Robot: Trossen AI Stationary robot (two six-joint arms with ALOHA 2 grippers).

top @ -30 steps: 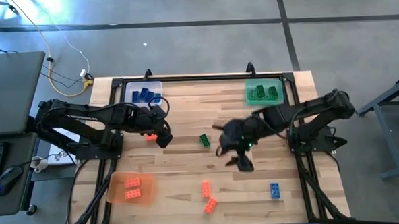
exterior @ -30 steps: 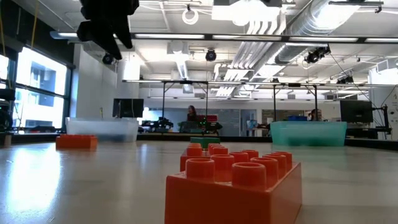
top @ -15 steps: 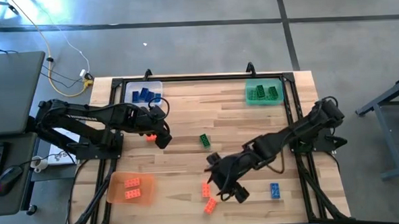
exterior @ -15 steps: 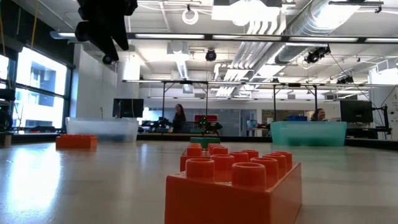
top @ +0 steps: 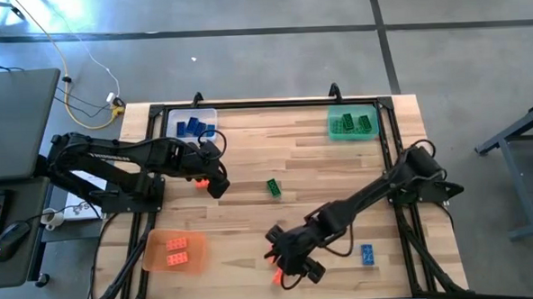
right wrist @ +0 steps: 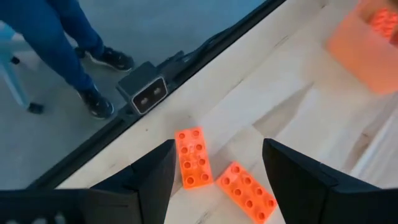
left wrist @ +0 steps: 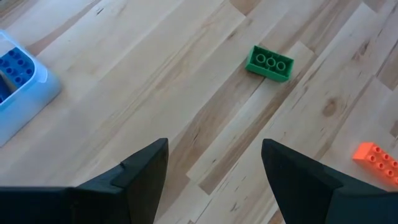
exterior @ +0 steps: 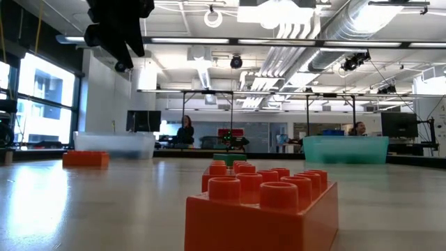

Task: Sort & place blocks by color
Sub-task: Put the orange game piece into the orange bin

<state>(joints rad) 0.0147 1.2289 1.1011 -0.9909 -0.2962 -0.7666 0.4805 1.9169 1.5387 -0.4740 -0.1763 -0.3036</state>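
Right gripper [top: 288, 261] hangs spread and empty over two orange blocks [right wrist: 194, 158] at the table's near edge; the right wrist view shows both, the high view partly hides them. Left gripper [top: 216, 181], spread and empty, waits far left. One green block [top: 274, 187] lies mid-table, one blue block [top: 367, 253] near right.

Right pincer [right wrist: 214, 180] stands open above two orange bricks [right wrist: 194, 157] lying just ahead of it, bare worktop [right wrist: 280, 106] around them. Beyond them a small camera [right wrist: 147, 93] sits at the worktop edge. Left pincer [left wrist: 214, 171] has clear wood ahead; green brick [left wrist: 269, 63] farther off.
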